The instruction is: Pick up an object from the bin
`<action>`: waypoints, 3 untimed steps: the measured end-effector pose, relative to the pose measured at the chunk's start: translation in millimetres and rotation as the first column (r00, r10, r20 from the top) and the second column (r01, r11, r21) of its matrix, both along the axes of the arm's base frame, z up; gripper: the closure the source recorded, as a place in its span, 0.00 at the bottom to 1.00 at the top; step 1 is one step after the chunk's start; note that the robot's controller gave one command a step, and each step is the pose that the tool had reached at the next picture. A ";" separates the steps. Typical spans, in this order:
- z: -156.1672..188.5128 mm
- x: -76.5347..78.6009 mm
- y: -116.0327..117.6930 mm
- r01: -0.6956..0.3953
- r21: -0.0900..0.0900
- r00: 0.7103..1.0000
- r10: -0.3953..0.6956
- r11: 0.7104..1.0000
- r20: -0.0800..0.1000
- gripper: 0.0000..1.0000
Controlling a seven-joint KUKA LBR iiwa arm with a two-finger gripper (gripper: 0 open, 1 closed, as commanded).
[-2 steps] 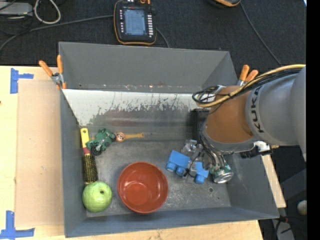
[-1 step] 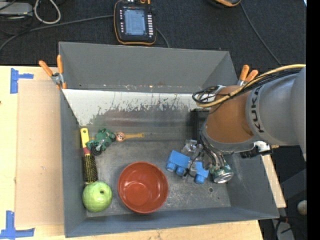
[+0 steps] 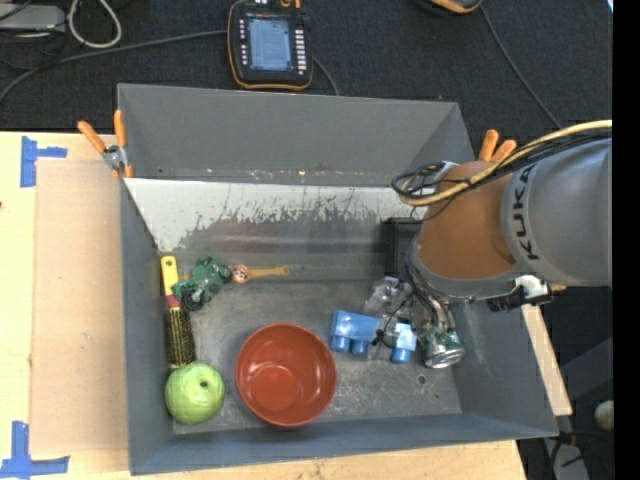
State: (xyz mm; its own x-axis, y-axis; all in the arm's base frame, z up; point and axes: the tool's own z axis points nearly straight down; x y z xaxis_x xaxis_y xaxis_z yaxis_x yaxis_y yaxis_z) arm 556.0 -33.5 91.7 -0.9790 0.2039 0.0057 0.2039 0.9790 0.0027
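My gripper (image 3: pixel 412 320) is low in the bin's front right part, under the arm's orange cover. Just left of it, touching or nearly touching, lies a blue plastic piece (image 3: pixel 351 330) with two rounded lobes. A smaller blue bit (image 3: pixel 403 345) shows right at the gripper's lower side; whether it belongs to the same piece I cannot tell. A shiny metal-and-green part (image 3: pixel 441 349) shows at the gripper's right, and I cannot tell if it is loose or part of the gripper.
A red bowl (image 3: pixel 286 374) stands at the front middle. A green apple (image 3: pixel 194 392) lies front left. Above it are a yellow-handled black brush (image 3: pixel 177 324) and a green toy beside a wooden stick (image 3: pixel 208 278). A black thing (image 3: pixel 398 240) lies behind the arm.
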 end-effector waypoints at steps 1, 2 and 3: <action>27.3 -0.6 0.0 -0.001 0.001 1.000 0.001 1.000 -0.002 1.00; 53.8 -0.4 -0.1 -0.001 0.001 1.000 0.001 1.000 -0.001 1.00; 76.9 -0.6 -0.1 -0.002 0.002 1.000 0.002 1.000 -0.002 1.00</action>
